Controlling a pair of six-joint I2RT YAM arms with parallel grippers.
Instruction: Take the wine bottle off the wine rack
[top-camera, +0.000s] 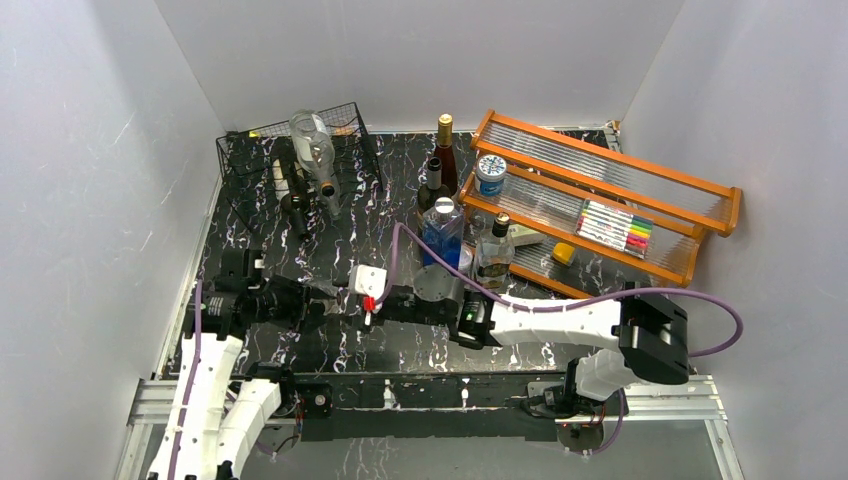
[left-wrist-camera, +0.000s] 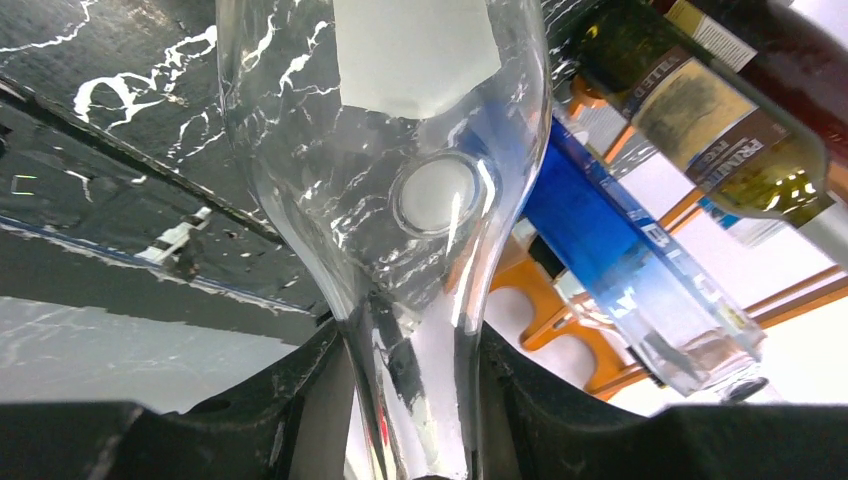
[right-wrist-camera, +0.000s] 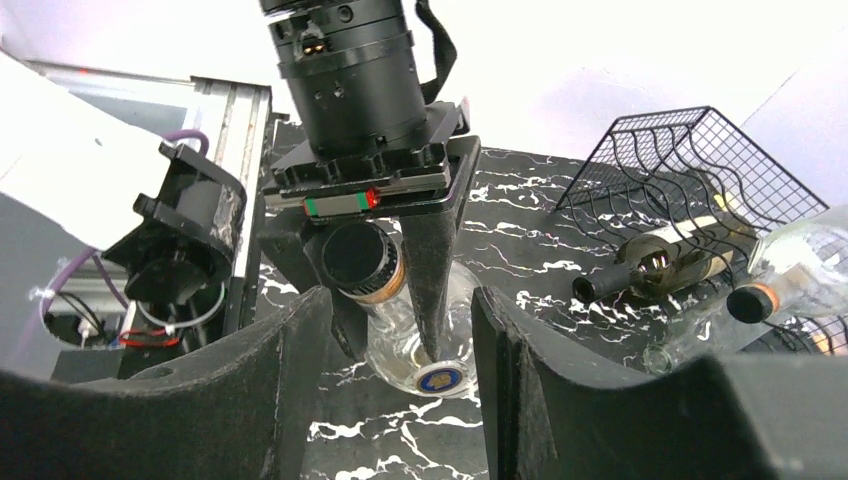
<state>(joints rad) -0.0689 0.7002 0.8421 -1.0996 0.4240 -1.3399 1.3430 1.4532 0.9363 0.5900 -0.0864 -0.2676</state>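
Observation:
The clear wine bottle (top-camera: 368, 282) with a white label hangs low over the black marble table in front of the arms, off the wine rack (top-camera: 300, 150) at the back left. My left gripper (top-camera: 318, 298) is shut on its neck. In the left wrist view both fingers (left-wrist-camera: 300, 400) press the glass neck of the bottle (left-wrist-camera: 380, 150). My right gripper (top-camera: 388, 300) faces it from the right. In the right wrist view the jaws stand apart on either side of the bottle's capped neck end, with a gap on the left side. My right gripper (right-wrist-camera: 400, 370) is open.
The rack (right-wrist-camera: 690, 160) holds a clear bottle (top-camera: 312, 140) and dark bottles (top-camera: 295, 190) lying down. Several bottles stand mid-table (top-camera: 442, 225). The orange tiered shelf (top-camera: 620, 190) with markers (top-camera: 612, 228) fills the back right. White walls close in on three sides.

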